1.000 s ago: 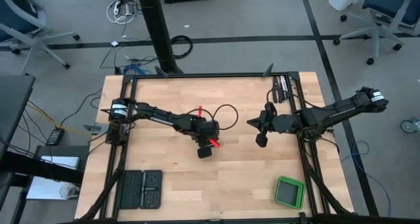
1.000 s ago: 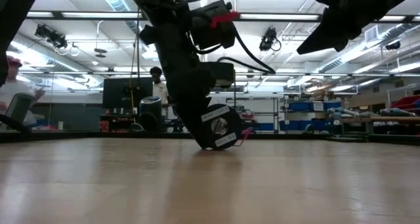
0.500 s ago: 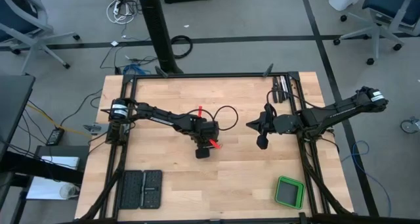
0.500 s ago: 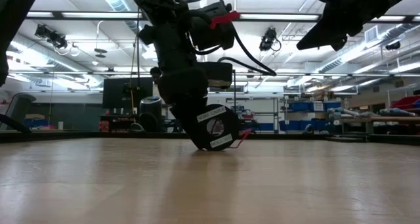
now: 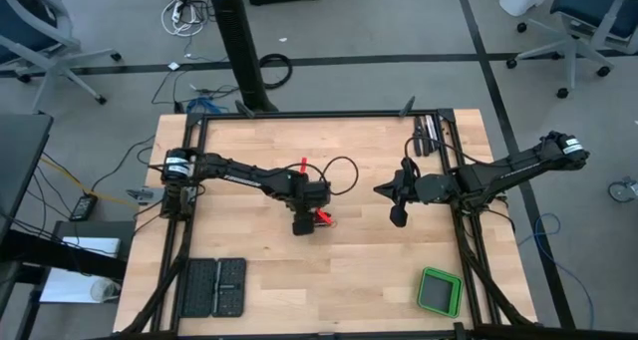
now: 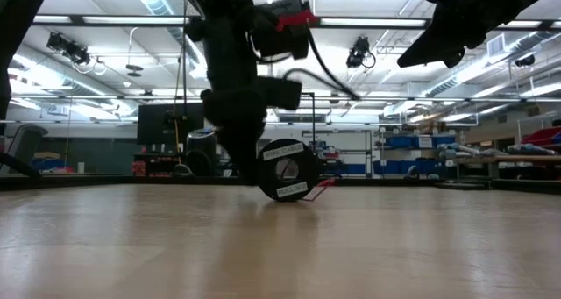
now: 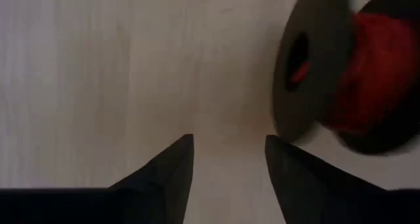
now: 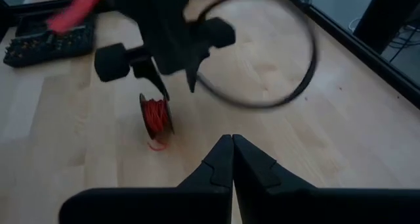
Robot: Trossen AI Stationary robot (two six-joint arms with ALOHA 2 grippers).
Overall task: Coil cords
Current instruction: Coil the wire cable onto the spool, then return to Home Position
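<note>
From above, my left pincer (image 5: pixel 302 223) hangs over the red cord (image 5: pixel 323 218) mid-surface. Down low, the spool (image 6: pixel 288 169) stands on edge, so I should lift away slowly. The left wrist view shows my fingers (image 7: pixel 167 175) wide, holding nothing. My right pincer (image 8: pixel 232 159) waits nearby, pinched tight.

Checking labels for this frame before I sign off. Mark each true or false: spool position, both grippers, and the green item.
1. The spool of red cord stands on its edge on the table. True.
2. The left gripper is clamped on the spool. False: its fingers are apart with bare table between them, and the spool sits beside them.
3. The right gripper is shut and holds nothing. True.
4. The green item sits next to the spool. False: it is at the table's corner on the right arm's side, far from the spool.
5. The right gripper rests on the table. False: it hangs above it.
</note>
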